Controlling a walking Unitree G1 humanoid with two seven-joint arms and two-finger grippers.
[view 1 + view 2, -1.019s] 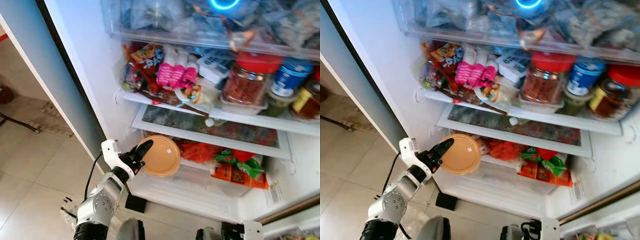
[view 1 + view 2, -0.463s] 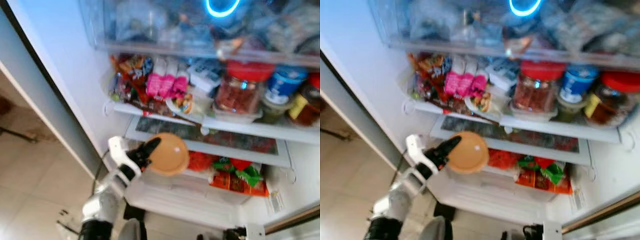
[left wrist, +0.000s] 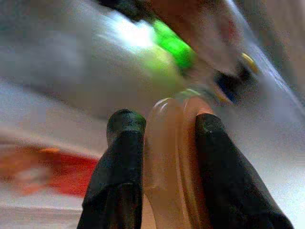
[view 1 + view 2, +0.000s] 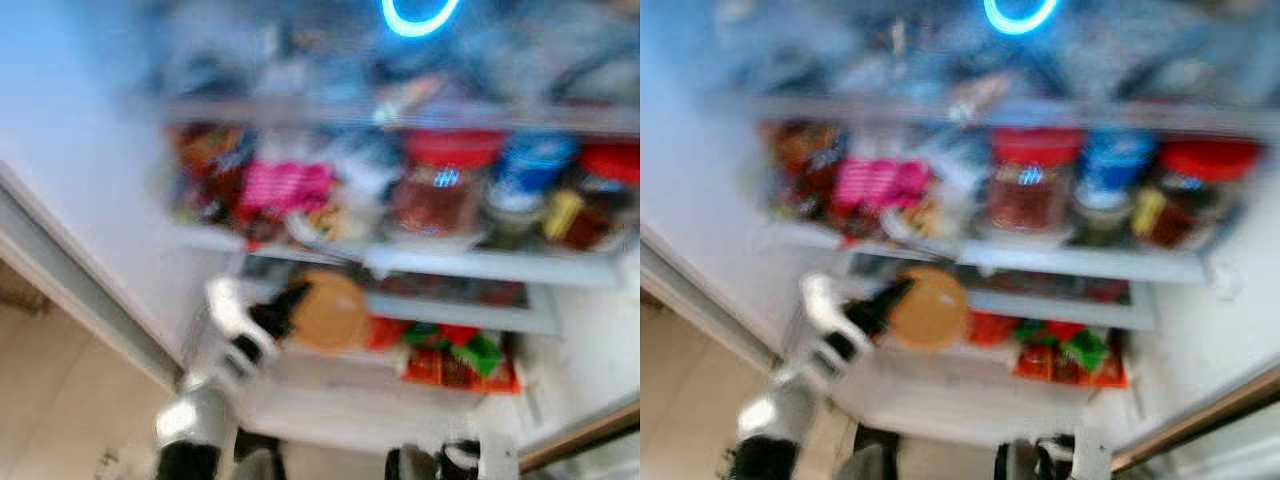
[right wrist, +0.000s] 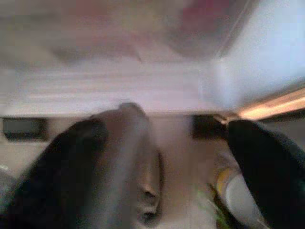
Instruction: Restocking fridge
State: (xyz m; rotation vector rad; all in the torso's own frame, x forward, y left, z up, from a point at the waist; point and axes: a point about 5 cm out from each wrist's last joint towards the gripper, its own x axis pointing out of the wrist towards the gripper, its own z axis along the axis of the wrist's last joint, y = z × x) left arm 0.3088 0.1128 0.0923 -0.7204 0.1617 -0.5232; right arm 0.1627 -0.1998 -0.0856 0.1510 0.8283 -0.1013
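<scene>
The open fridge (image 4: 120, 200) stands before me, its picture blurred by motion. My left gripper (image 4: 283, 305) is shut on the rim of a round tan lidded container (image 4: 330, 310), held on edge in front of the lower shelf (image 4: 450, 315). In the left wrist view the tan container (image 3: 171, 157) sits pinched between both black fingers (image 3: 119, 171). My right gripper (image 5: 157, 157) hangs low below the fridge with its fingers (image 5: 66, 167) spread wide and nothing between them.
The upper shelf (image 4: 480, 262) is crowded with jars with red lids (image 4: 440, 185), a blue can (image 4: 535, 170) and pink packets (image 4: 285, 185). Red and green packets (image 4: 455, 355) lie on the lower shelf. Tiled floor (image 4: 60, 400) lies at the left.
The camera has shifted and blurred as I move nearer. The left gripper has kept hold of the tan container and carried it deeper toward the lower shelf.
</scene>
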